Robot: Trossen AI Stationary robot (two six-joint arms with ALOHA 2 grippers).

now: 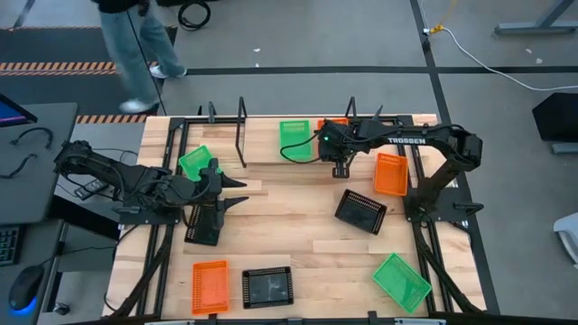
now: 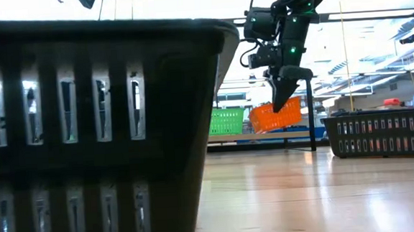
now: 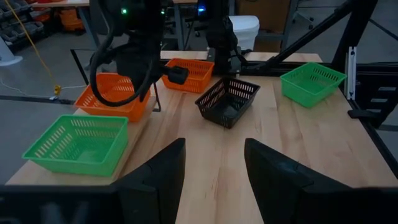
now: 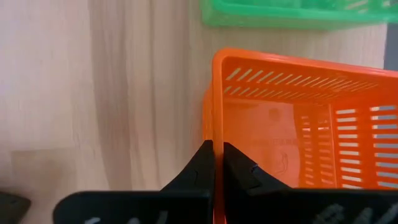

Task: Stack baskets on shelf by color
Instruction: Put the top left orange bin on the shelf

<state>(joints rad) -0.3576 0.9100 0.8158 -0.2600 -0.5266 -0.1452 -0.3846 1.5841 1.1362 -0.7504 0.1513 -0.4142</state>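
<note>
Just now the right hand point(image 4: 216, 163) is clamped on an orange basket's point(image 4: 298, 143) rim over the shelf point(image 1: 262, 140); the left hand point(image 3: 214, 165) hangs apart.

A person's legs point(image 1: 135, 54) stand beyond the table point(image 1: 298, 244), near cables point(image 1: 194, 13).

A near black basket point(image 2: 100, 130) fills the low view, hiding the left table.

Right gripper point(image 1: 340, 168) reaches far across with jaws pinched nearly together, apparently clamped; left gripper point(image 1: 237, 192) waits, jaws spread.
</note>
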